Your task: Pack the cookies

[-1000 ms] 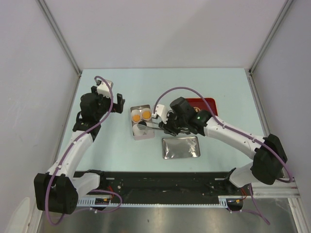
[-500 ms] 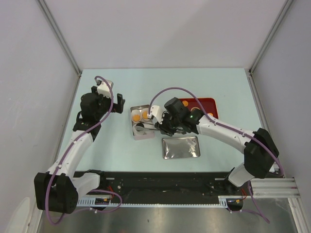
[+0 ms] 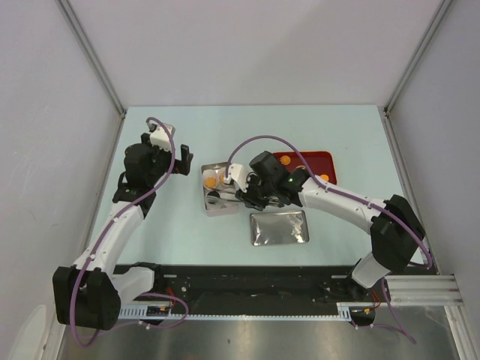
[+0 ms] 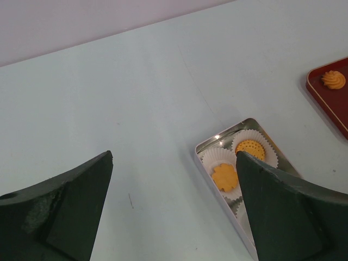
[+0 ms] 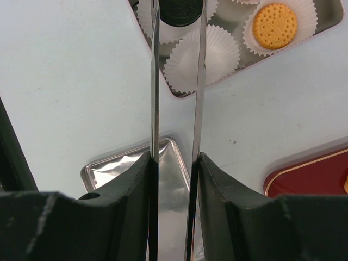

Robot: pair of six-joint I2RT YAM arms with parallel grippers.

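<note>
the right gripper (image 5: 174, 163) is clamped on a pair of thin metal tongs (image 5: 199, 81), its fingers pressing the two blades in to a narrow gap. at the far tip the blades pinch a black cookie (image 5: 181, 12), which sits over a white paper cup inside the open tin (image 5: 328, 13); whether it rests in the cup i cannot tell. just beside it lies an empty cup (image 5: 202, 57), and further along a round orange cookie (image 5: 274, 25) sits in its own cup. a flower-shaped orange cookie (image 4: 225, 177) fills the cup next to that one. the shiny lid (image 5: 117, 168) lies on the table (image 4: 136, 81) near the tin. a red tray (image 5: 310, 174) beyond holds an orange swirl cookie (image 4: 333, 79). the left gripper (image 4: 174, 156) hangs spread wide and holding nothing, off to the tin's left.
</note>
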